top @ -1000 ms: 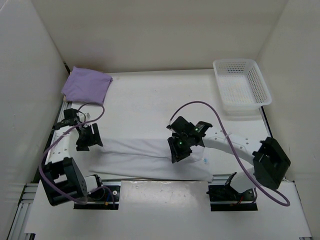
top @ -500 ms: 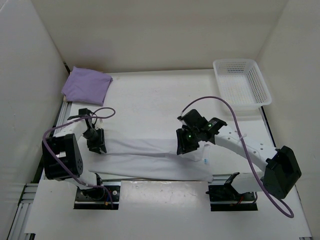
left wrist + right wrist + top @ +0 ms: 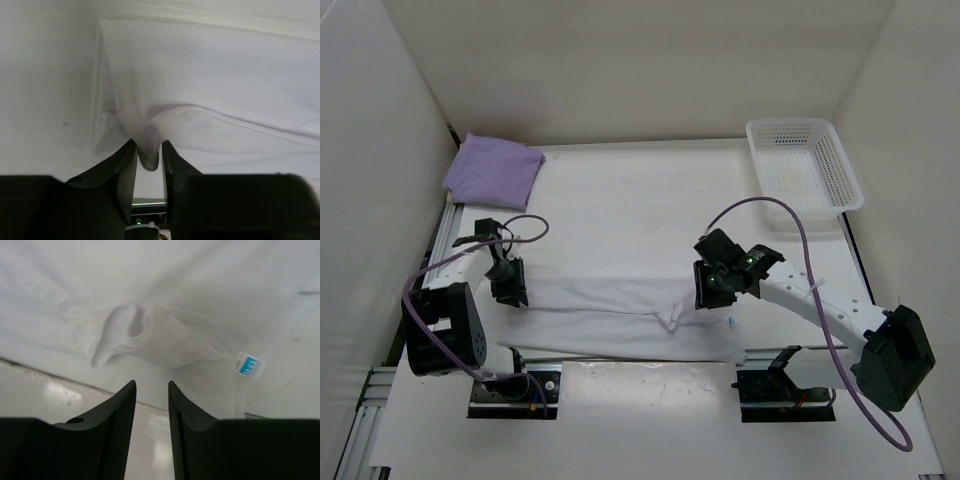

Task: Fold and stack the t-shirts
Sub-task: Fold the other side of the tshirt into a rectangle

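White cloth t-shirt [image 3: 610, 318] lay along the near edge of the desk [image 3: 620, 200]; the left gripper [image 3: 149, 156] stood part open around a fold of it, the right gripper [image 3: 152, 390] hovered narrowly parted, empty.

There are 1 lavender t-shirt [image 3: 492, 170], 1 white t-shirt [image 3: 610, 315] and 1 basket [image 3: 788, 124].

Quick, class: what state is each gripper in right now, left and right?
Left gripper: part open, around a fold of the white t-shirt.
Right gripper: open, holding nothing, above the same shirt.
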`<state>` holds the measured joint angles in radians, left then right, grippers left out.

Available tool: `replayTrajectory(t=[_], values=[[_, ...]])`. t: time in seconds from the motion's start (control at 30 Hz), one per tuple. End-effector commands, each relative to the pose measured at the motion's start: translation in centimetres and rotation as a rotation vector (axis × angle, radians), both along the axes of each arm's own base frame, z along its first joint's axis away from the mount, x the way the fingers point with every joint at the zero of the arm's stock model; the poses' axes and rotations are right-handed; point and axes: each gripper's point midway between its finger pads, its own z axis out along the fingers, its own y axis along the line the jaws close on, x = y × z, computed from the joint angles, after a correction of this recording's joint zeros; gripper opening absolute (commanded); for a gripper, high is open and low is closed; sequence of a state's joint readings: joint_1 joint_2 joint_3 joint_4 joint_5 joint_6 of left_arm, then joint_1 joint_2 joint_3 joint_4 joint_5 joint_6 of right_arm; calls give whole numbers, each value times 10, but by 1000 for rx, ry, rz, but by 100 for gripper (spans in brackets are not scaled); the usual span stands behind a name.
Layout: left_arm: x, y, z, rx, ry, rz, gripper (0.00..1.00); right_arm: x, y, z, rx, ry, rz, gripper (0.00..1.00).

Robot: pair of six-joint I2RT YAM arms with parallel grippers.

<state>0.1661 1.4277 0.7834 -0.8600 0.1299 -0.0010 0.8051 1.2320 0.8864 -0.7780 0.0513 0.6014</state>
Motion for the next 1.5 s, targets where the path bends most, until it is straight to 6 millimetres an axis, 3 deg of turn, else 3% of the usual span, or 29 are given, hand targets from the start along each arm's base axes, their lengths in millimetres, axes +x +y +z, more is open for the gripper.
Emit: replayTrajectory(t=[0.0,0.23,0.33,0.43,0.67,0.87,0.97,1.03,1.13,1.27,1.47], values=[[5,6,12,44,-64,0,39,28,-24,-2,-14,-68,-216,38],[14,1,30,12,-100,-5,62,46,17,-6,66,26,-171,44],[19,0,36,-7,-116,0,64,43,29,-8,85,35,-102,44],[25,5,42,-1,-139,18,65,35,26,-15,71,55,-79,44],[35,9,29,1,-104,20,67,22,21,-34,40,119,-54,41],[36,-9,14,-35,-45,-41,58,18,20,-38,35,141,-51,16],[32,-10,9,-38,-24,-40,44,18,20,-38,35,141,-51,6],[32,-10,9,-38,-24,-40,32,18,18,-37,28,134,-55,3],[31,-8,12,-22,-39,-39,27,17,15,-35,20,128,-58,0],[32,-4,17,4,-59,-36,10,20,12,-29,3,111,-57,0],[39,-1,22,16,-78,-35,10,36,10,-6,0,57,-60,0]])
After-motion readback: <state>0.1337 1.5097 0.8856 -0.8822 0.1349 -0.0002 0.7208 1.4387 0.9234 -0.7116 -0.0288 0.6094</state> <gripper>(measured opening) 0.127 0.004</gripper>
